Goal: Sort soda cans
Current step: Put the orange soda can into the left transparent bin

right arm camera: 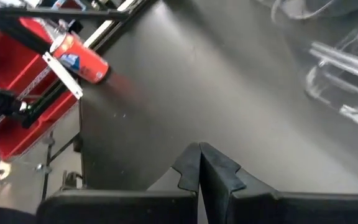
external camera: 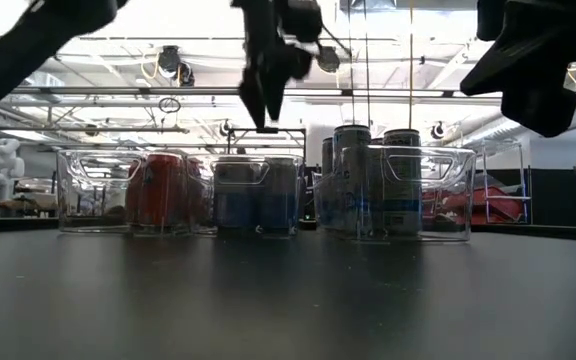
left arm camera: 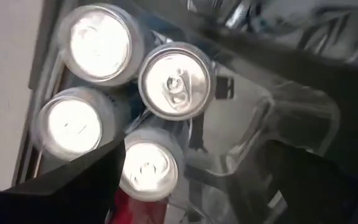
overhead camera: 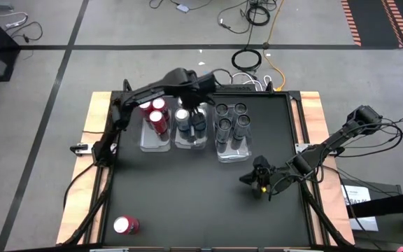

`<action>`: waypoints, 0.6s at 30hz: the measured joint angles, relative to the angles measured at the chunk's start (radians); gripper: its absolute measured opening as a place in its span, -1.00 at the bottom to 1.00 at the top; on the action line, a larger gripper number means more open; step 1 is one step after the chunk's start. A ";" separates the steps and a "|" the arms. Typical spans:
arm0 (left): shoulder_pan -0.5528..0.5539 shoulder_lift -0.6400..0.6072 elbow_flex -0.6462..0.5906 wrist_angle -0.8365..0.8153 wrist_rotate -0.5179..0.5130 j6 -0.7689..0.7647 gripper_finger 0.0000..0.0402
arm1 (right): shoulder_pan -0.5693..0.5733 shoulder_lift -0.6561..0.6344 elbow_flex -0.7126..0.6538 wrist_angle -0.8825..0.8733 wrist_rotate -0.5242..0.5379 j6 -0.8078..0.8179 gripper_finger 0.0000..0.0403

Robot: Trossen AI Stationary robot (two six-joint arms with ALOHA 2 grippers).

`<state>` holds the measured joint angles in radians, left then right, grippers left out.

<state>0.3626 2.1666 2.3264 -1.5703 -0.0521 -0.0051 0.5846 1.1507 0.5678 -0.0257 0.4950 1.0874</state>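
Nearly sorted: one red soda can [overhead camera: 126,225] lies loose; the open left gripper [overhead camera: 193,112] hovers above the clear trays' [overhead camera: 154,145] filled rows; right gripper [overhead camera: 252,178] shut, idle

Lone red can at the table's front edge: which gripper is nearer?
Right, though neither is close. The right gripper sits shut, low over mid-table, across from the red can. The left gripper hangs open above the middle tray at the back.

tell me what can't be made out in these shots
- Middle tray: the left gripper, open above it, covers part of the high view, so its can count is unsure.
- Lone red can: absent from the low view.
- Can labels: unreadable anywhere.
- Right gripper, shut: empty.
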 joint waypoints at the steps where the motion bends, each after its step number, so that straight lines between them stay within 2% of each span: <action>1: -0.006 -0.021 0.000 0.001 0.000 -0.014 0.97 | 0.002 0.000 0.000 0.000 -0.007 -0.002 -1.00; 6: -0.072 -0.169 -0.038 0.090 -0.013 -0.097 0.97 | 0.014 0.000 0.000 0.000 -0.027 -0.007 -1.00; 9: -0.156 -0.272 -0.143 0.226 -0.118 -0.165 0.97 | 0.020 0.000 0.000 -0.002 -0.029 -0.011 -1.00; 11: -0.223 -0.356 -0.271 0.308 -0.242 -0.235 0.97 | 0.021 0.000 0.000 -0.002 -0.030 -0.015 -1.00; 14: -0.330 -0.499 -0.533 0.427 -0.407 -0.403 0.97 | 0.021 0.000 0.000 -0.001 -0.030 -0.028 -1.00; 18: -0.475 -0.699 -0.919 0.549 -0.431 -0.734 0.97 | 0.021 0.000 0.000 -0.002 -0.030 -0.031 -1.00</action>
<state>-0.1128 1.4678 1.4074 -1.0213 -0.4832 -0.7395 0.6051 1.1507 0.5678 -0.0273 0.4652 1.0569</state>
